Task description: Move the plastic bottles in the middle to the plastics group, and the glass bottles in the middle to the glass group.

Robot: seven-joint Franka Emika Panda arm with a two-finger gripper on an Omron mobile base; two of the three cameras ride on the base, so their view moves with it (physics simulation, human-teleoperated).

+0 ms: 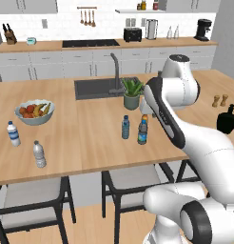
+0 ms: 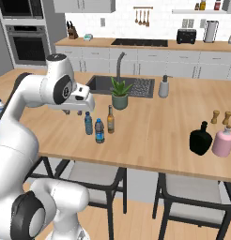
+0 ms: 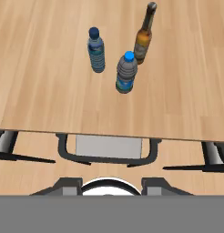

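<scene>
You see nothing sorted yet: dark blue-labelled plastic bottle (image 3: 126,73), pale blue slim bottle (image 3: 96,50) and amber glass bottle (image 3: 144,36) stand clustered upper centre; gripper (image 2: 73,111) jaw state cannot be told.

Three small bottles (image 2: 99,126) stand together mid-counter (image 2: 150,140), the hand (image 2: 73,112) hovering just beside them.

Matt wood-grain counter (image 3: 41,82) (smooth); glossy amber glass bottle (image 3: 144,36), translucent plastic bottles (image 3: 96,51).
</scene>
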